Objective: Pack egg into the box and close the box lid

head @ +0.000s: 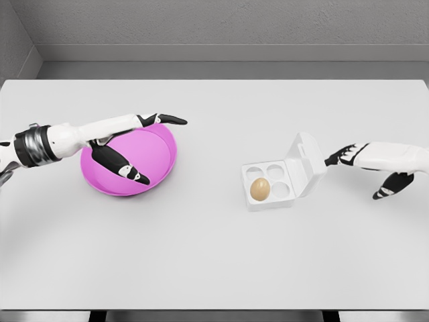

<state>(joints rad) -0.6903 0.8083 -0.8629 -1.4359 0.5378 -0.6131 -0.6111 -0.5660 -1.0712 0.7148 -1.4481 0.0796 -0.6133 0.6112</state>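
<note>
A white egg box (276, 181) sits right of the table's middle, its lid (305, 163) standing tilted up on the right side. One brown egg (260, 188) rests in the front-left cup; the other three cups are bare. My right hand (365, 168) is just right of the lid, fingers spread, fingertips (332, 159) close to the lid's back, thumb hanging lower. My left hand (144, 144) hovers over the pink bowl (161, 157), fingers stretched out flat and thumb pointing down into it, holding nothing.
The pink bowl lies at the left-middle of the white table (214, 255). A grey wall runs behind the table's far edge.
</note>
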